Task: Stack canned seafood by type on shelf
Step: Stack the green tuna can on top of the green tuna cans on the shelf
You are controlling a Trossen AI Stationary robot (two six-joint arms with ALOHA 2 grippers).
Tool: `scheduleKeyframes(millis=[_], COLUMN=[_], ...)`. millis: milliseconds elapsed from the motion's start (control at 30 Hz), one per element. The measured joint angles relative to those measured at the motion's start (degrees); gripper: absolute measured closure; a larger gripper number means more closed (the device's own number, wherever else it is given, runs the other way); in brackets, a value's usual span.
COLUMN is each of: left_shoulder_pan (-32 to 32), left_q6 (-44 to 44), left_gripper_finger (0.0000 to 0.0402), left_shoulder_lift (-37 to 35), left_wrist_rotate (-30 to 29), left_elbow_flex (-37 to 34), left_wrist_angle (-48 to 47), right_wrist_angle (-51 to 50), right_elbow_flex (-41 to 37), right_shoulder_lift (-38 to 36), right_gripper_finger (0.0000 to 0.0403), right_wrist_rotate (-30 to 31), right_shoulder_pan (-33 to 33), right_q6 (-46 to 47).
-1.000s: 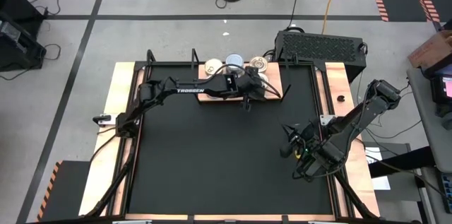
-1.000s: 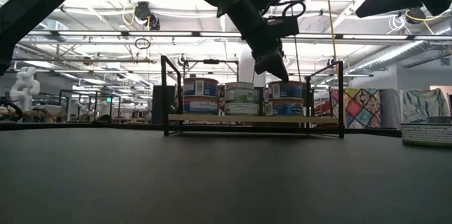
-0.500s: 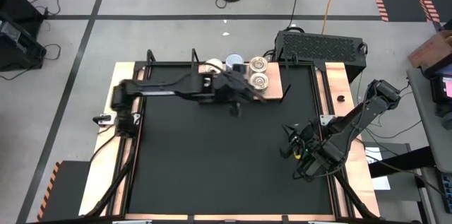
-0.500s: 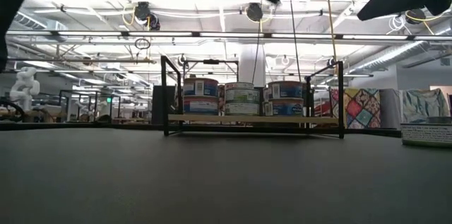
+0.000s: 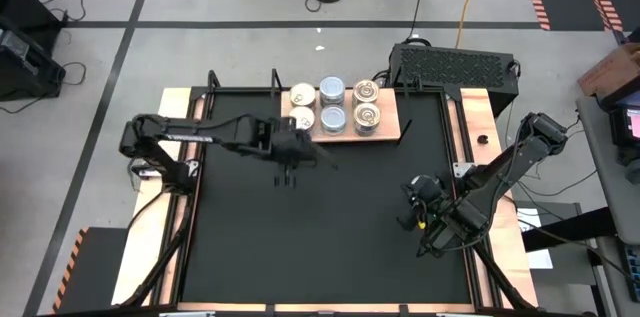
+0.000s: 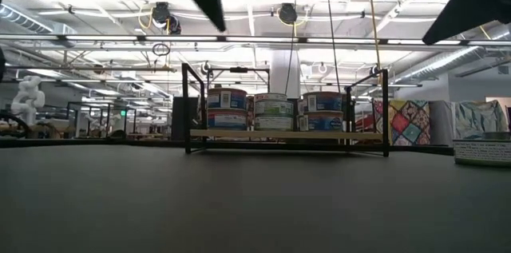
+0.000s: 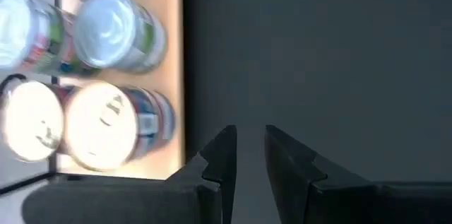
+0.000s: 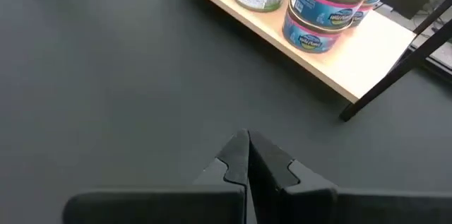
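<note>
Tins (image 5: 333,105): 6 stacks in 3 columns on the shelf (image 5: 390,129), table's (image 5: 330,227) far edge.
Left pincer (image 5: 285,179): over bare table just before the shelf, narrowly parted, empty.
Right pincer (image 5: 404,215): near right side, pressed together, empty.

You've got the shelf (image 5: 392,133) at the table's (image 5: 300,247) far edge, tins (image 5: 334,107) stacked on it in three columns. Left gripper (image 5: 286,175) sits just in front of the shelf's left end, right gripper (image 5: 408,207) well off front-right.
</note>
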Motion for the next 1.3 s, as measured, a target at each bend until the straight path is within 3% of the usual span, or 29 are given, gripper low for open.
scheduleKeyframes(millis=[133,233,333,433,533,700,1067,1300], left_shoulder_pan=[-3.1,-5.9,-8.2,-9.1,-9.4,-9.4,-9.4,-9.7], left_q6=[-2.7,-2.1,-1.1,-1.2,-1.7,-3.1,-2.6,-2.6], left_gripper_finger=[0.0324,0.0324,0.0324,0.0324,0.0324,0.0324,0.0324,0.0324], left_shoulder_lift=[-4.6,-6.1,-4.6,-0.6,3.9,10.7,14.2,14.1], left_wrist_rotate=[-0.3,2.4,4.9,4.9,7.1,14.8,16.3,16.8], left_elbow_flex=[-13.1,-25.5,-35.4,-40.6,-40.6,-35.8,-32.2,-32.2], left_wrist_angle=[14.0,37.0,60.8,80.0,90.3,95.0,93.5,93.1], right_wrist_angle=[-1.3,-4.7,-8.2,-10.4,-10.4,-9.3,0.1,2.9], right_elbow_flex=[0.0,0.0,0.0,-0.7,-3.8,-11.5,-11.7,-13.1], right_shoulder_lift=[0.0,-0.2,-0.2,0.2,1.5,2.9,4.7,7.5], right_gripper_finger=[0.0403,0.0403,0.0403,0.0403,0.0403,0.0403,0.0403,0.0403], right_wrist_rotate=[-1.5,-5.3,-8.8,-15.1,-23.3,-33.9,-33.5,-37.0], right_shoulder_pan=[-0.1,-0.6,-1.6,-3.7,-5.8,-10.1,-14.7,-17.6], right_q6=[-0.9,-0.7,7.1,15.5,18.6,20.2,9.7,4.8])
